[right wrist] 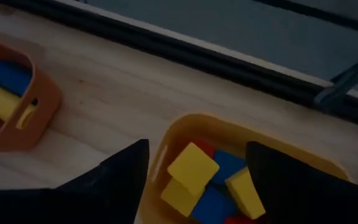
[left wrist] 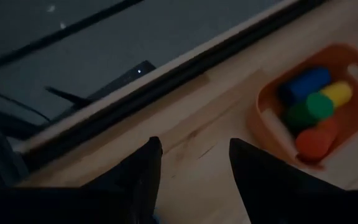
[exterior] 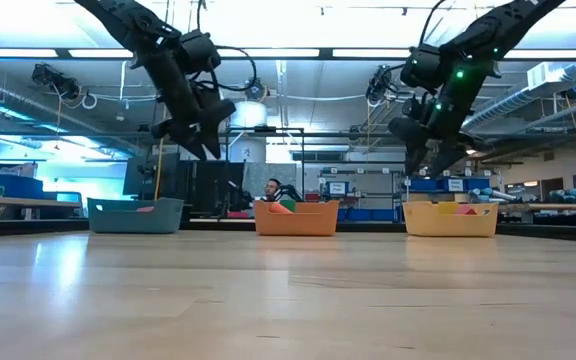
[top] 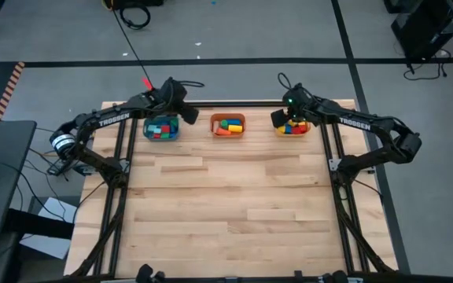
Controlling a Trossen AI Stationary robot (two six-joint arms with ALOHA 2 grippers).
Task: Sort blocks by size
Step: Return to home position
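Held high over the desk (exterior: pixel 288 300): left gripper (exterior: pixel 204 146) between teal bin (exterior: pixel 135 214) and orange bin (exterior: pixel 296 220), right gripper (exterior: pixel 431 160) above yellow bin (exterior: pixel 450 220). Peeking over the orange rim, blocks (exterior: pixel 282 207). Beyond it, a person (exterior: pixel 271 187) in the room.

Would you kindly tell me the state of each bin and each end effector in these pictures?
teal bin: upright, blocks inside.
orange bin: upright, blocks inside.
yellow bin: upright, blocks inside.
left end effector: open, empty, raised beside the teal bin.
right end effector: open, empty, raised over the yellow bin.
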